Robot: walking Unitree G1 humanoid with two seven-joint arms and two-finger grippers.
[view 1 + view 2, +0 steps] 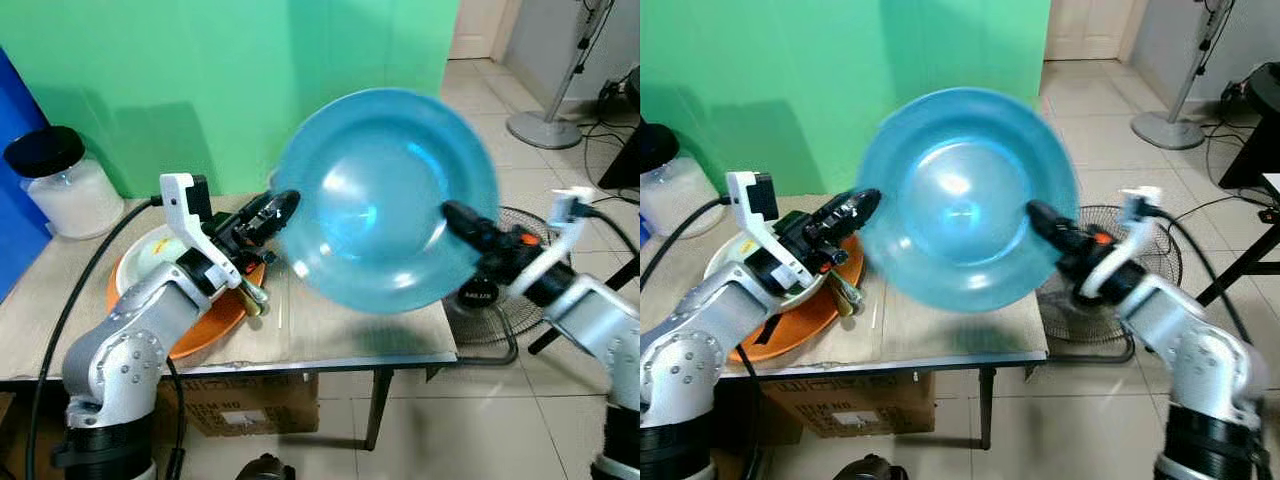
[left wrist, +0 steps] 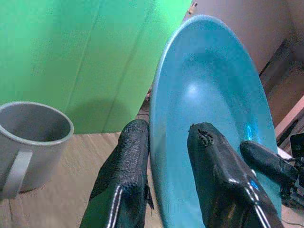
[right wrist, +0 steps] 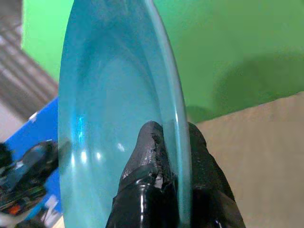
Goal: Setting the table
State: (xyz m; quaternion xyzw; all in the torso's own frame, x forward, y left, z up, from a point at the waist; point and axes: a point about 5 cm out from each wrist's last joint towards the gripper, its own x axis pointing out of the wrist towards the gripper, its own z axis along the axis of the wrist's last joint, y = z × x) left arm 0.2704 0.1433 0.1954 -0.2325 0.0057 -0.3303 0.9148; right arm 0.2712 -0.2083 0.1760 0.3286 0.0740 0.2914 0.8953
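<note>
While the blue plate hangs tilted on edge in the air above the right part of the tabletop, both arms reach to it from opposite sides. The right gripper has its jaws clamped on the plate's rim, one finger on each face. The left gripper meets the opposite rim with a finger on either side; its jaws straddle the edge with a gap showing, so they look parted rather than pinched. On the tabletop's left part sit an orange dish holding a white bowl, a grey mug and a black-lidded jar. A fan stands on the tiled floor.
</note>
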